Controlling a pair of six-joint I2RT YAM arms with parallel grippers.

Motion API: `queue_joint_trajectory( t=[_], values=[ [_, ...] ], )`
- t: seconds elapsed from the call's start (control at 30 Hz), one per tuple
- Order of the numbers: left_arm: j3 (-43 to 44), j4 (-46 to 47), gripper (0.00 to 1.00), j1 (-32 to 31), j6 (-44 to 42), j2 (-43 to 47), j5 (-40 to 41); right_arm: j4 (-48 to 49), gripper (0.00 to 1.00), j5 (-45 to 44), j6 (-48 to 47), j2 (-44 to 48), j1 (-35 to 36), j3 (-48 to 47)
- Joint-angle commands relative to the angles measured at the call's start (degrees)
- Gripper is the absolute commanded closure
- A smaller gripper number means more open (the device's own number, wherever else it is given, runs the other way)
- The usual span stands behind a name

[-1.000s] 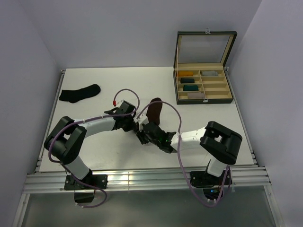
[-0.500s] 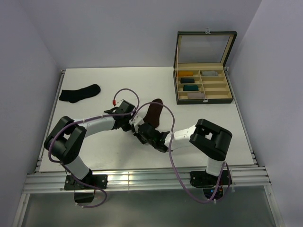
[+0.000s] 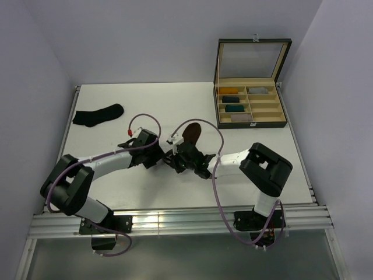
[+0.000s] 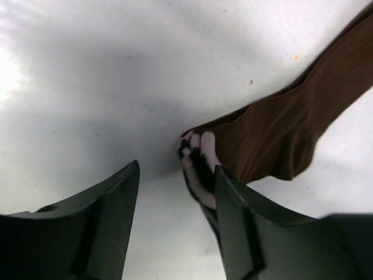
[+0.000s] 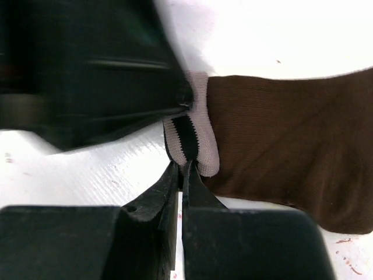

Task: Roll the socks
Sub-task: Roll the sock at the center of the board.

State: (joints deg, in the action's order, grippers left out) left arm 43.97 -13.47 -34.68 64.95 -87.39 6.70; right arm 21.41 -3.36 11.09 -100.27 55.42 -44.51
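The dark brown sock (image 3: 192,132) lies flat mid-table, its pale striped cuff (image 5: 190,143) bunched at the near end. My right gripper (image 5: 182,170) is shut on that cuff, pinching the striped fabric between its fingertips; from above the right gripper (image 3: 177,160) sits just below the sock. My left gripper (image 4: 175,195) stands open right beside the cuff (image 4: 197,153), nothing between its fingers, and appears as a dark blur (image 5: 87,76) in the right wrist view. The black sock (image 3: 98,114) lies flat at the far left of the table, away from both grippers.
An open compartment box (image 3: 251,119) stands at the back right, holding mustard, grey and teal rolled bundles (image 3: 234,108). Cables loop over both arms near the brown sock. The white table (image 3: 140,186) ends in a metal rail at the near edge.
My left gripper has opened and let go of the striped cuff. My right gripper has moved up to the cuff and shut on it. The left elbow has swung further left.
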Motion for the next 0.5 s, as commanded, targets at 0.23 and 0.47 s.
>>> queue_joint_trajectory(
  t=[0.23,0.47],
  values=[
    [-8.89,11.36,0.26,0.49,8.70,11.90,0.16,8.00,1.00,27.86,24.57,0.61,-11.38,5.30],
    [-8.90,14.60,0.29,0.05,8.00,8.83,-3.18,27.06,1.00,37.54,42.42,-5.54,-16.65,11.81]
  ],
)
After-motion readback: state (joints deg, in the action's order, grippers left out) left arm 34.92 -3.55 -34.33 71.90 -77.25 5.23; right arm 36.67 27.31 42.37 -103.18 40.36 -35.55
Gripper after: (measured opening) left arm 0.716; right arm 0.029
